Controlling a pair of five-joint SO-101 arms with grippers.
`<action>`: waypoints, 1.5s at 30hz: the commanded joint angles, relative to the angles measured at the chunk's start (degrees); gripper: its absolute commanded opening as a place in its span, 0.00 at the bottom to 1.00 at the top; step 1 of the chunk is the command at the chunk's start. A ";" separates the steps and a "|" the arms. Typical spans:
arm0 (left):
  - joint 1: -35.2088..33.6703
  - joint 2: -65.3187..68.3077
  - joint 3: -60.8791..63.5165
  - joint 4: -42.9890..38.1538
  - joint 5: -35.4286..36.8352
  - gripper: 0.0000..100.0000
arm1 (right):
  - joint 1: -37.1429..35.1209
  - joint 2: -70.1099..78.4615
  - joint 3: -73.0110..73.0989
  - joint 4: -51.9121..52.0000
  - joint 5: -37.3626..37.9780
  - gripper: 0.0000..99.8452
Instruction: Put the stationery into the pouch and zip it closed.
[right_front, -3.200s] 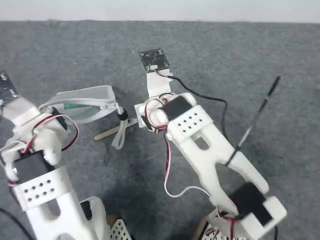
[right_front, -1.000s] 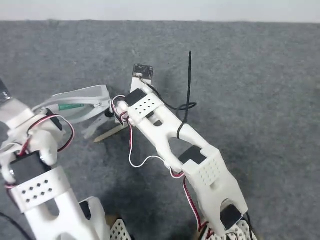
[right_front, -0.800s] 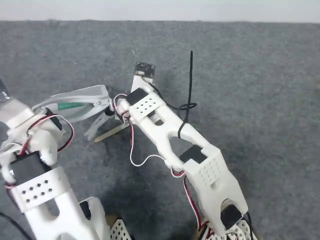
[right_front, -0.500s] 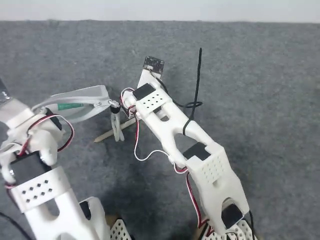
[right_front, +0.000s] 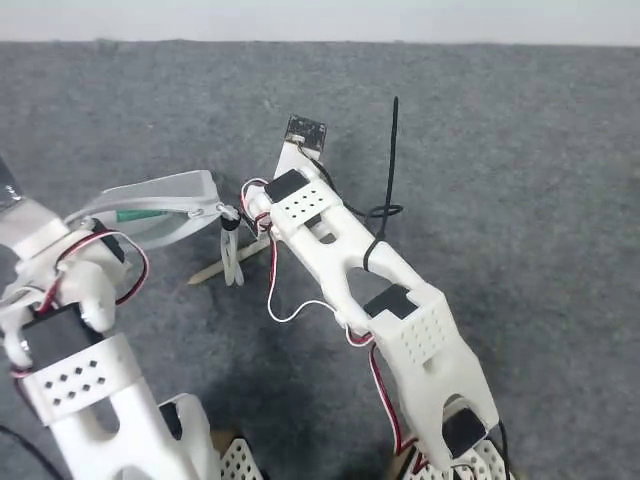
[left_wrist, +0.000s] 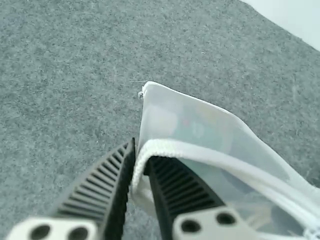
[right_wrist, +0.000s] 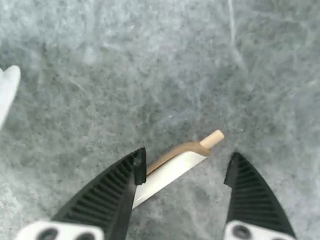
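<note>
A translucent white pouch (right_front: 160, 212) lies at the left with a green item (right_front: 140, 214) inside. Its zipper pull (right_front: 229, 222), a black bead with a white loop, hangs off the right end. My left gripper (left_wrist: 140, 150) is shut on the pouch (left_wrist: 210, 135) at its zipper rim. A tan wooden stick (right_front: 222, 264) lies on the mat just below the pull. My right gripper (right_wrist: 187, 162) is down at the mat, open around the stick (right_wrist: 200, 145), one finger on each side of it and holding nothing. In the high view the right gripper (right_front: 254, 228) is beside the zipper pull.
Grey felt mat (right_front: 520, 150) covers the table. A black cable (right_front: 390, 160) sticks up from the right arm. The left arm's body (right_front: 70, 340) fills the lower left corner.
The right arm drew back a little to the right, away from the pouch's end. The zipper loop swung down and now hangs over the stick. The left arm kept still on the pouch.
</note>
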 joint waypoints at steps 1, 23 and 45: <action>-0.09 -0.26 -0.75 -2.11 0.79 0.01 | 0.48 0.22 -1.67 -0.22 1.67 0.25; -0.09 -0.26 -0.66 -2.02 0.79 0.01 | 0.84 2.42 -1.67 20.44 10.02 0.08; -0.09 -0.26 -0.66 -1.93 0.79 0.01 | 10.07 -10.77 -1.41 28.44 45.80 0.01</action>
